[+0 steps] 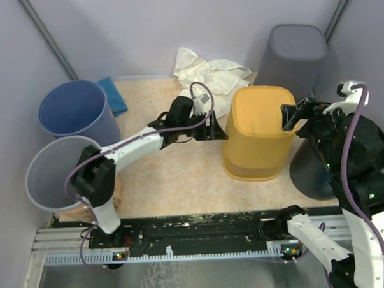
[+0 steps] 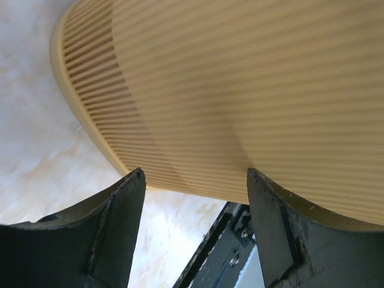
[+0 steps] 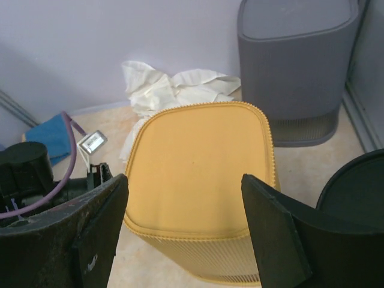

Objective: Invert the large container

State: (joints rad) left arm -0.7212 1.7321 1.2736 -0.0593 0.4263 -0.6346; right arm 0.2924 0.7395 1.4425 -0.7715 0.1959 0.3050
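The large yellow ribbed container (image 1: pixel 258 131) stands on the table right of centre with its closed flat base facing up and its mouth down. My left gripper (image 1: pixel 213 128) is open just beside its left wall. In the left wrist view the ribbed wall (image 2: pixel 240 90) fills the frame right in front of the open gripper (image 2: pixel 195 180), which holds nothing. My right gripper (image 1: pixel 291 116) is open at the container's upper right edge. In the right wrist view the open gripper (image 3: pixel 185 181) hovers just in front of the yellow base (image 3: pixel 201 156), empty.
A blue bucket (image 1: pixel 76 111) and a grey bucket (image 1: pixel 53 172) stand at the left. A dark grey bin (image 1: pixel 293 56) stands at the back right and another dark bin (image 1: pixel 311 170) under the right arm. A white cloth (image 1: pixel 208 73) and a blue cloth (image 1: pixel 116 96) lie at the back.
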